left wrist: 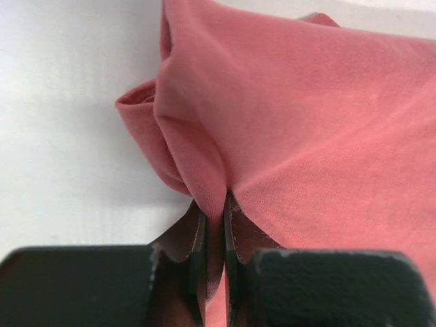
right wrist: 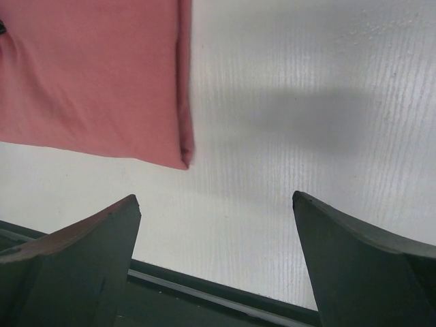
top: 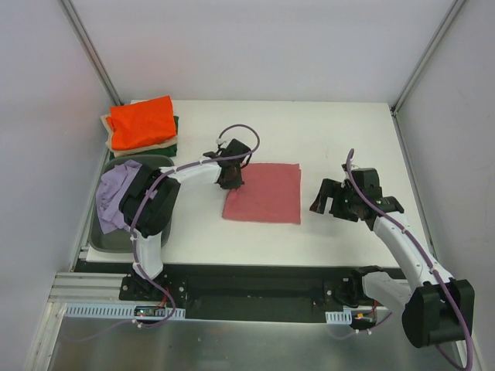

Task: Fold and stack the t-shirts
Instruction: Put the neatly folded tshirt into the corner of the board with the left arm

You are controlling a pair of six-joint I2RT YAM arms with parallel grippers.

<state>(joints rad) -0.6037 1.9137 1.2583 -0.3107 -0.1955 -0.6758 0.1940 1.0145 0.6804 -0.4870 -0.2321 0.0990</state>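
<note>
The dusty rose-red t-shirt [top: 264, 193] lies folded into a rectangle in the middle of the table. My left gripper [top: 229, 179] sits at its left edge, shut on a pinched-up fold of the cloth [left wrist: 204, 170]. The left wrist view shows the fabric squeezed between both pads, with the left gripper [left wrist: 214, 211] closed on it. My right gripper [top: 331, 202] hovers open to the right of the shirt, holding nothing. In the right wrist view the right gripper [right wrist: 216, 211] faces bare table, with the shirt's near right corner [right wrist: 95, 75] at upper left.
At the back left is a stack with a bright orange t-shirt [top: 141, 124] on top, beige [top: 139, 148] and dark green [top: 175, 127] showing beneath. A lavender t-shirt [top: 116, 193] lies in the grey bin [top: 108, 239] at the left edge. White walls surround the table.
</note>
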